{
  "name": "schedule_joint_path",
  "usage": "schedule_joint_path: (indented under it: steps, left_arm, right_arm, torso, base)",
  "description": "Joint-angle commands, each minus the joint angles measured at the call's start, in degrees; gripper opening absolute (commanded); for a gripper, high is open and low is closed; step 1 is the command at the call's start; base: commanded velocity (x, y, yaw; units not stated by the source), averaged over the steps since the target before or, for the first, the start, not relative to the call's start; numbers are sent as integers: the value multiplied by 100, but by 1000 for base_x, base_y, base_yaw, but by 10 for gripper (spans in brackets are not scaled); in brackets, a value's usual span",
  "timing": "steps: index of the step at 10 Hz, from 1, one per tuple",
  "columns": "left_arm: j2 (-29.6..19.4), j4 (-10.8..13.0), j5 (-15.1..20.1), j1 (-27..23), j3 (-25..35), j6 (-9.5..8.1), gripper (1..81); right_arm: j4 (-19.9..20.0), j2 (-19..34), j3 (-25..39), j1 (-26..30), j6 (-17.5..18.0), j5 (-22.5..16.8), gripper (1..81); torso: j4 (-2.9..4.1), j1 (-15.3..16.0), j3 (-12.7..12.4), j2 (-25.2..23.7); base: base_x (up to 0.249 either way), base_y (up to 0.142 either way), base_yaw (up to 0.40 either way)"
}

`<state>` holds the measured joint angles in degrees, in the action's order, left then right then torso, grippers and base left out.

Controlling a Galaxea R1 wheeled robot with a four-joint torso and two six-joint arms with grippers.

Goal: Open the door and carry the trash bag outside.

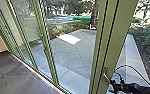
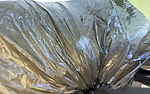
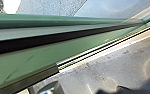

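**Trash bag close at left wrist; right gripper at green door upright**

Clearance: the green door upright [image 1: 117,37] rises tall and slanting in the head view. The right gripper [image 1: 111,82] is at its metal handle [image 1: 105,73]; contact uncertain. Other narrow green uprights divide the glass panels [image 1: 23,20]. The pale threshold [image 1: 38,76] runs diagonally between the dark indoor floor [image 1: 13,75] and the yard. Outside, the paving [image 1: 73,53] opens broadly, marked by a bright patch [image 1: 69,39]; along its far side and one flank lie planted beds [image 1: 149,41]. Whether glass fills the space beside the thick upright, cannot tell. The right wrist view gives a close look at the green frame's long edge, just beside the threshold track, with scuffed floor on one side and paving on the other.

Bag: the trash bag [image 2: 66,42] is close before the left wrist camera. Thin, glossy, see-through film; grey-green in part, tan-brown elsewhere, with bluish-white glints. Creases fan from a tight, dark gather beside the left gripper [image 2: 101,90].

Gripper state: left, cannot tell whether apart, together or clamped on the gather. Right, likewise cannot tell.
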<state>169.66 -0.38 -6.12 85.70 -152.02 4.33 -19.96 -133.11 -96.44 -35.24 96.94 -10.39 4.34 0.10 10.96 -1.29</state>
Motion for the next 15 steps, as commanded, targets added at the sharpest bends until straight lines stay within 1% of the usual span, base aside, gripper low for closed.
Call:
schedule_joint_path:
  steps: [1, 3, 4, 6, 9, 13, 15]
  left_arm:
    - [-63, -50, 313, -198, 5, -2, 10]
    - [-72, -41, 322, -189, 5, -2, 10]
    - [-98, -33, 322, -172, 5, -2, 10]
    - [-116, -15, 340, -172, 5, 7, 10]
    - [-116, -15, 340, -163, 5, 7, 10]
    - [-116, -33, 331, -154, 5, 7, 10]
    - [-133, -41, 322, -154, 5, 7, 10]
  right_arm:
    - [124, -492, 144, -234, 115, -2187, 811]
    - [124, -456, 119, -103, 115, -2029, 811]
    - [124, -456, 118, -15, 115, -2029, 811]
    - [124, -456, 135, 100, 123, -2029, 811]
    - [124, -456, 153, 109, 123, -2029, 811]
    - [132, -465, 162, 135, 132, -2012, 811]
    - [167, -465, 136, 126, 141, -1757, 811]
  torso:
    - [0, 2, -15, 0]
    - [-7, -2, 100, -2]
    - [-7, -2, 118, -5]
    - [-7, -5, 109, -5]
    - [-9, -7, 111, -5]
    - [-11, -10, 111, -11]
    - [-15, -10, 109, -15]
  base:
    - [0, 0, 0]
    - [0, 0, 0]
    - [0, 0, 0]
    - [0, 0, 0]
    - [0, 0, 0]
    - [85, 0, 0]
    - [93, 0, 0]
